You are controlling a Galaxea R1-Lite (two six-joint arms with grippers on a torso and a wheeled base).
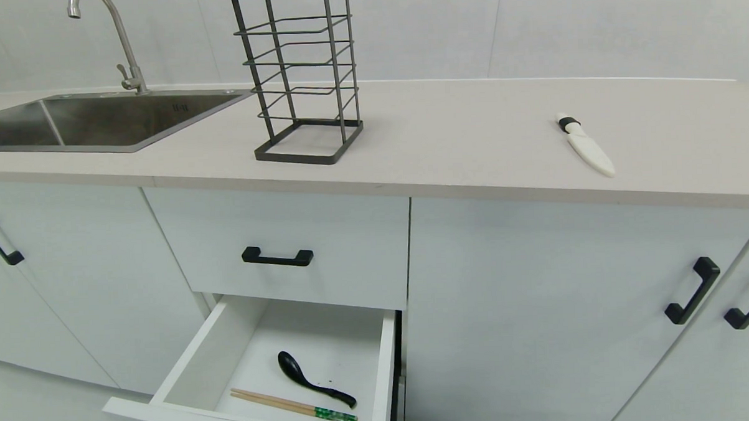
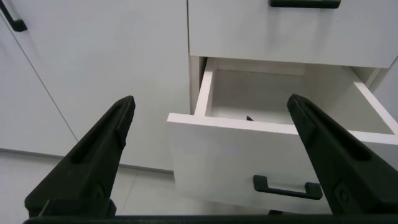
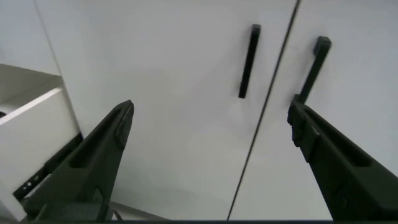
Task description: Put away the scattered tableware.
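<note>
One countertop point(image 1: 459, 139), pale, running the width of the head view, with one steel sink point(image 1: 97, 117) set into its left end and one tall dark wire rack point(image 1: 301, 76) upright near the middle. Two cabinet doors point(image 3: 186, 93) with dark bar handles, below the counter's right part; my right gripper point(image 3: 211, 112) hangs low in front of them, fingers wide apart and holding nothing. One drawer point(image 1: 186, 360), the lower of two under the rack, pulled open; my left gripper point(image 2: 210, 106) faces its front panel, fingers likewise spread and empty. Stowed in that drawer: one pair of wooden chopsticks point(image 1: 288, 403) toward the near side and one black spoon point(image 1: 305, 376) just behind them; whether the two touch I cannot tell. Outstanding: one knife point(image 1: 587, 146), white with a dark collar, flat on the counter well to the right of the rack and apart from everything else. Its long axis runs on a slant, collar end toward the wall, pale tip toward the counter's front edge and a little rightward. It lies above both my grippers, over the doors my right one faces, so I judge the right arm the nearer. The pinch would want to close across the knife's width, square to that slant, before any carry leftward and down to the drawer.
</note>
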